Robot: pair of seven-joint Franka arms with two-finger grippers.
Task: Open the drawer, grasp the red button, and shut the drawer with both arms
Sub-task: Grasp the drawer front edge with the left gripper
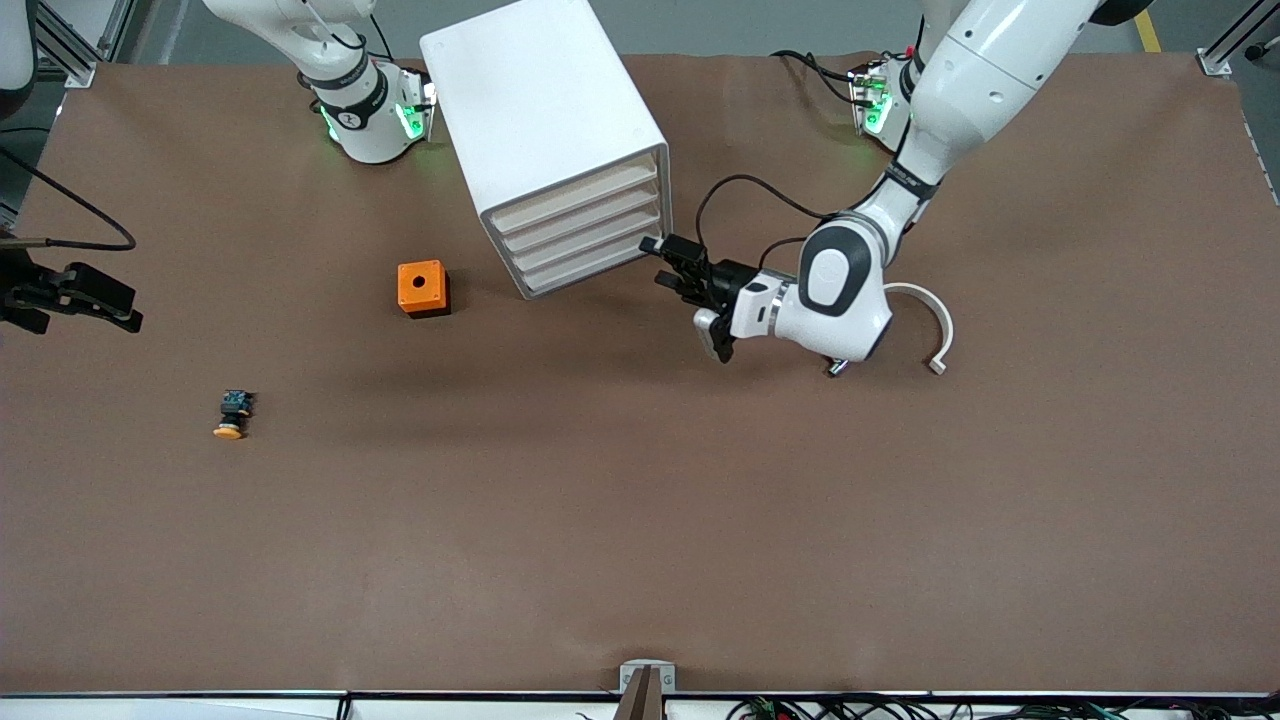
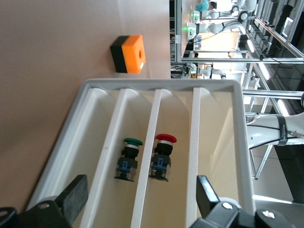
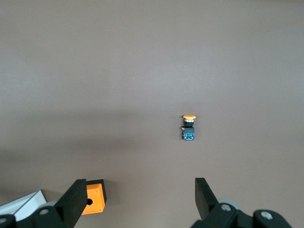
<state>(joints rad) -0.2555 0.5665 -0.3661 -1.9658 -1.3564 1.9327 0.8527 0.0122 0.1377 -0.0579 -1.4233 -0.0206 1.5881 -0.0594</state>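
Note:
The white cabinet (image 1: 545, 120) stands at the robots' side of the table with all four drawers shut. The drawer (image 1: 575, 192) is the second from the top. In the left wrist view the button (image 2: 164, 154), red-capped, shows through the cabinet's front (image 2: 216, 142). It seems to lie one compartment below the top one. My left gripper (image 1: 662, 263) (image 2: 140, 202) hangs open just in front of the drawer fronts, with nothing between its fingers. My right gripper (image 1: 105, 298) (image 3: 137, 199) waits open and empty, high over the right arm's end of the table.
A green-capped button (image 2: 130, 159) lies in the compartment under the red one. An orange cube with a hole (image 1: 423, 288) (image 2: 128, 53) (image 3: 92, 199) sits beside the cabinet. A yellow-orange-capped button (image 1: 231, 414) (image 3: 189, 128) lies nearer the front camera. A white curved strip (image 1: 935, 325) lies by the left arm.

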